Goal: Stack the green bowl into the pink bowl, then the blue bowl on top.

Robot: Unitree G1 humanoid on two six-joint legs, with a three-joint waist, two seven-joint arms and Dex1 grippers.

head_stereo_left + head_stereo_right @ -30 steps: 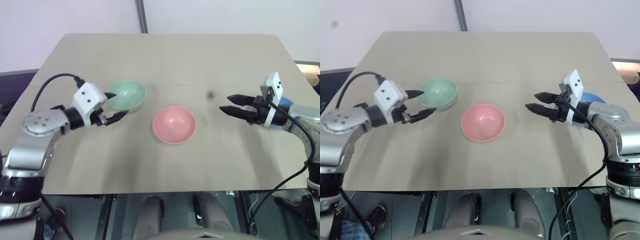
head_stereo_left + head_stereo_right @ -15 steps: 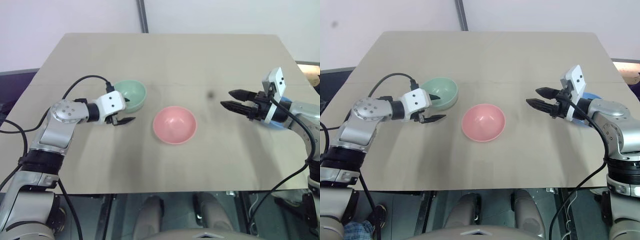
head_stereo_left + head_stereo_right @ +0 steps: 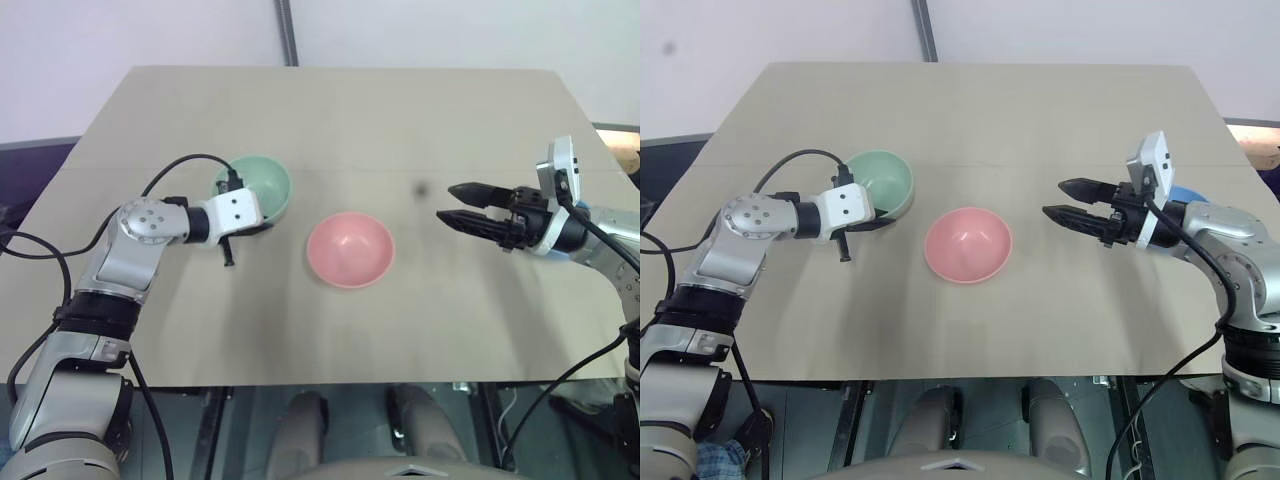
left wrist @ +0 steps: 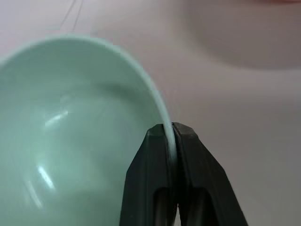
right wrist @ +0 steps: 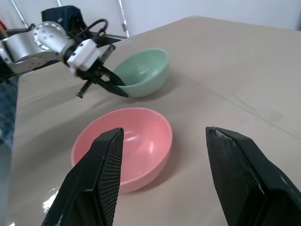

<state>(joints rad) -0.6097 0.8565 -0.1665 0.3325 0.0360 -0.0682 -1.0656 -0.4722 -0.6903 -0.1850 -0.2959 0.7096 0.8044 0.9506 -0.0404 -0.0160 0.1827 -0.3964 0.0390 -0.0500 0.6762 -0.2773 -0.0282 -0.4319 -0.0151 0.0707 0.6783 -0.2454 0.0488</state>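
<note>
Big beige tabletop takes up most of what I'm looking at. My two arms come in from either side.

Pink bowl sits upright near the middle of the tabletop, open side up, nothing in it and nothing touching it. Green bowl is just off to its left and a bit farther back, also upright on the tabletop, with a small gap between the two. Blue bowl is way over on the right; I can only see a sliver of it poking out behind my right arm, so can't say much more about how it sits.

My left pincer is clamped on the green bowl's near rim, one finger inside the bowl and one outside, the thin wall squeezed between them. Bowl looks like it's resting on the tabletop.

My right pincer hangs above the tabletop to the right of the pink bowl, fingers spread wide apart, holding nothing, pointing roughly across toward the pink one.

There's a small dark smudge on the tabletop right of the pink bowl.
</note>
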